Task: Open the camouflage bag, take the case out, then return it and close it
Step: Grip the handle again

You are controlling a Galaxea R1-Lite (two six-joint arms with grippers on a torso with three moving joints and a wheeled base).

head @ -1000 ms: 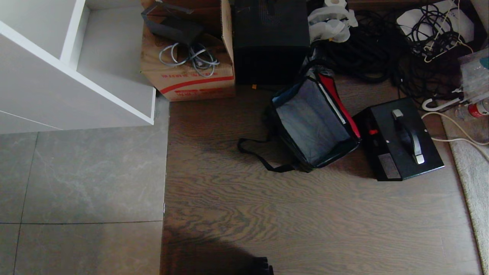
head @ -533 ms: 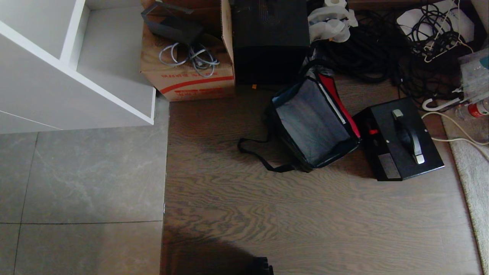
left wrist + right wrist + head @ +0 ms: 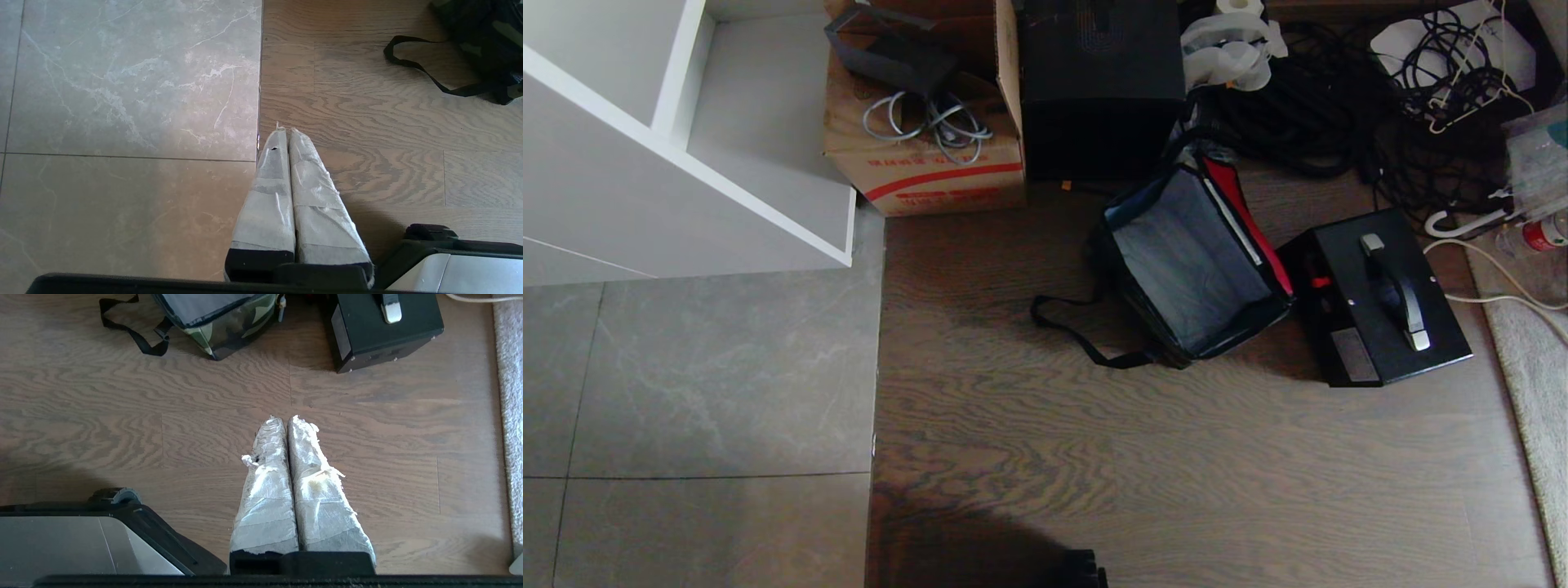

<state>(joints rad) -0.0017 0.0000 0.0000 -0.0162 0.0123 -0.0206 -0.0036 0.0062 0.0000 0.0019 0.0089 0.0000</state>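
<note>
From my head I see the camouflage bag [image 3: 1188, 269] standing open on the wood floor [image 3: 1176, 474], with its gray inside and red lining showing. The case [image 3: 1380, 298] sits just beside the bag, out of it, with its handle [image 3: 1396, 290] on top. Behind the bag is a tall black box [image 3: 1103, 82], and beside that a cardboard carton [image 3: 927, 106]. The bag's strap [image 3: 1078, 327] lies on the floor next to the bag. From my left wrist, my left gripper [image 3: 286, 130] is pressed closed with nothing in it, well apart from the bag [image 3: 486, 36]. From my right wrist, my right gripper [image 3: 286, 418] is pressed closed and empty too, well apart from the bag [image 3: 220, 322] and the case [image 3: 384, 330].
</note>
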